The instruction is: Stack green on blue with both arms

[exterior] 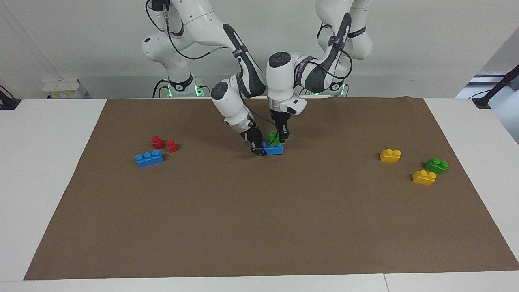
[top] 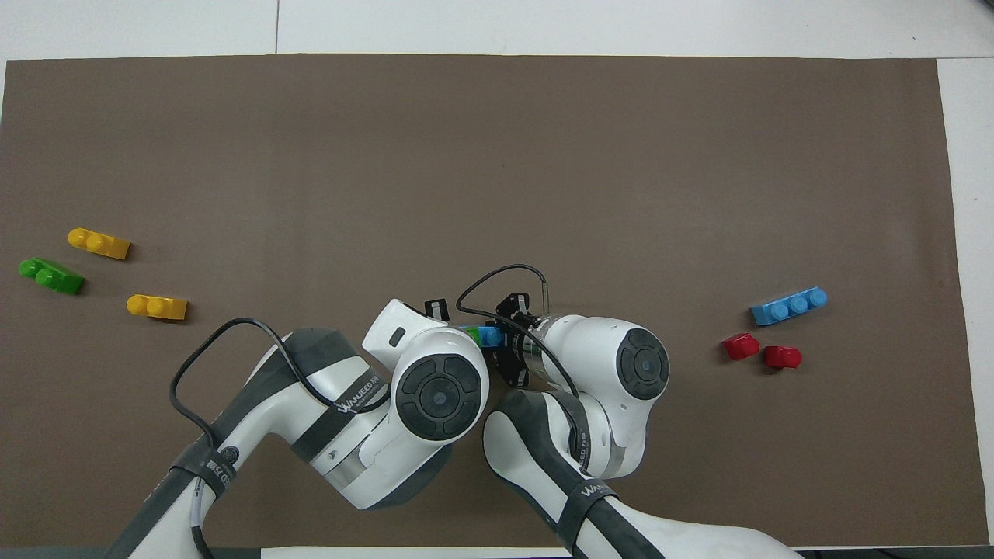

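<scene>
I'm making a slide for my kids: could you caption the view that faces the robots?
Two robot arms meet mid-table: the left gripper presses a green brick onto a blue brick gripped by the right gripper.

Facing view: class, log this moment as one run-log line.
left gripper: shut on green brick | right gripper: shut on blue brick | green on blue, mid-mat

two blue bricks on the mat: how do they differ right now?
1. The blue brick at mid-mat carries a green brick; the blue brick at the right arm's end carries nothing.
2. The mid-mat one is gripped by the right claw, with the left claw shut on the green; the other sits free beside two red pieces.

Shared: same bright blue colour, both resting on the brown mat.
</scene>
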Robot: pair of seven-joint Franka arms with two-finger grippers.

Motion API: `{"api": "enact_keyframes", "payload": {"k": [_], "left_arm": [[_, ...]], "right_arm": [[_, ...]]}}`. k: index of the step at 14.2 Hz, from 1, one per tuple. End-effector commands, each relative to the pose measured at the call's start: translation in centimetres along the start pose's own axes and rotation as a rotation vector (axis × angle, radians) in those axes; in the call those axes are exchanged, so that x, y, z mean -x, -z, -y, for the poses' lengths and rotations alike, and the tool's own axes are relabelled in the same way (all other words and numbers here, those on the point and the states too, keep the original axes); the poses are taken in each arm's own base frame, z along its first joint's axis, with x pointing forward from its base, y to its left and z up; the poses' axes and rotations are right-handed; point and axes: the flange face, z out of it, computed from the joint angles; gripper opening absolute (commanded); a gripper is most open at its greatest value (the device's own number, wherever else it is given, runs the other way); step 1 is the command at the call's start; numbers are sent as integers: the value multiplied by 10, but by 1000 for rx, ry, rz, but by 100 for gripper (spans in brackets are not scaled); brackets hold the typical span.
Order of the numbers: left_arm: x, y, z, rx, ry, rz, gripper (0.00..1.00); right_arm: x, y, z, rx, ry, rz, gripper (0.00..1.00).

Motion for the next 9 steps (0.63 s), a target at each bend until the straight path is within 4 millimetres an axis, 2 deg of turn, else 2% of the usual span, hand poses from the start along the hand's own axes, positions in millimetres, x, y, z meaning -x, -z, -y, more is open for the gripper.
{"api": "enact_keyframes", "payload": {"k": [1, 4, 9], "left_arm": [[-6, -8, 13, 20, -4, -13, 0], [-2, -8, 11, 68, 25, 0, 0], [-1, -28, 6, 70, 11, -26, 0]], "right_arm": [[-26, -12, -17, 32, -12, -62, 0], [-27, -12, -16, 32, -11, -63, 0], [-30, -11, -15, 30, -10, -64, 0]]}}
